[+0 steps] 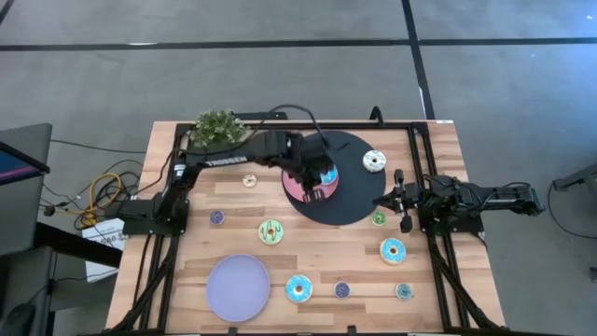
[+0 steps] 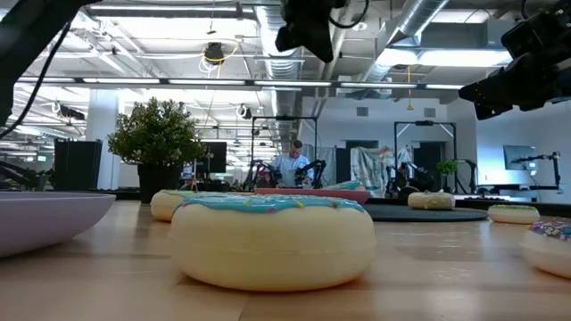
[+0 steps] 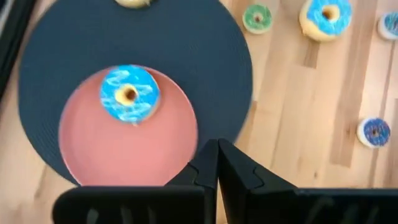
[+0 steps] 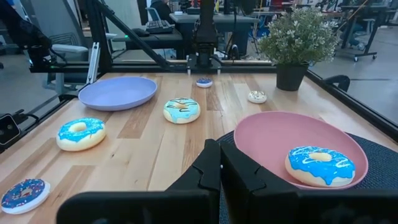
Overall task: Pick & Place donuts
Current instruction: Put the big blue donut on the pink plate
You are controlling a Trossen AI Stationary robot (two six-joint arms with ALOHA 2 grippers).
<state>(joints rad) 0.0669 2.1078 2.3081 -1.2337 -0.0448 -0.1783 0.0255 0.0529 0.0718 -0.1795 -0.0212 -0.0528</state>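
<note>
A: Where is the left gripper (image 1: 322,177)?

B: In the high view it hangs over the pink plate (image 1: 300,186), a little above frame centre. Its fingers (image 3: 208,168) are pressed together with nothing between them.

A: And the donuts?

B: A blue-iced donut (image 3: 129,93) lies on the pink plate, which sits on the dark round mat (image 1: 350,201). A white-iced donut (image 1: 374,161) rests on the mat's upper right part. On the wood, a green-striped donut (image 1: 270,231) lies left of the mat, and two blue-iced ones sit lower: one (image 1: 298,288) beside the lavender plate (image 1: 238,287), one (image 1: 393,249) at lower right.

A: The right gripper (image 1: 401,201)?

B: It waits at the right of the frame, at the mat's edge, fingers (image 4: 214,165) closed and empty.
</note>
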